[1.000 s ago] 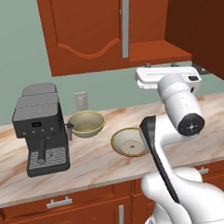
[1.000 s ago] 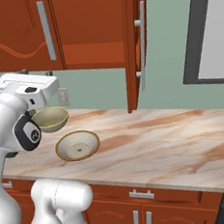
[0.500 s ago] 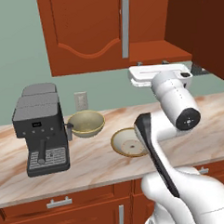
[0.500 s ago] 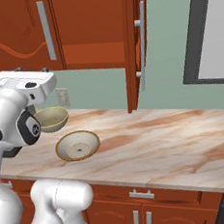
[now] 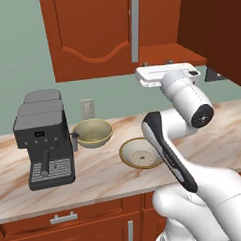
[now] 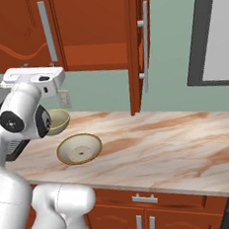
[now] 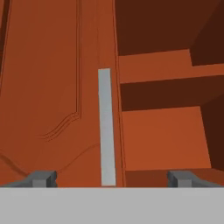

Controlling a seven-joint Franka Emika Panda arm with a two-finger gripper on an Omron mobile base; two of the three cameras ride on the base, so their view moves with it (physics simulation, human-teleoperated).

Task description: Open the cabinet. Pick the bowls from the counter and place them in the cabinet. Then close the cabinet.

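Note:
The cabinet [image 5: 88,39] hangs above the counter [image 5: 95,179]. Its left door is shut, with a silver bar handle [image 5: 135,30]. Its right door [image 6: 138,44] is swung wide open. My gripper [image 5: 162,65] is raised just below the cabinet's bottom edge, open and holding nothing. In the hand view the gripper [image 7: 112,178] faces the left door's handle [image 7: 106,127], with the open cabinet's inside [image 7: 162,135] to the right. The deep bowl [image 5: 93,133] and the shallow bowl [image 5: 139,154] sit on the counter [image 6: 178,140], below and left of my hand. From the right they are the shallow bowl and deep bowl.
A black coffee machine [image 5: 43,141] stands on the counter left of the bowls. A wall outlet [image 5: 86,108] is behind the deep bowl. A dark-framed window [image 6: 212,32] is at the right. Drawers [image 5: 62,218] run under the counter.
My hand has risen and shifted left, closer to the cabinet front. The bowls and doors have not moved, and the jaws stay open.

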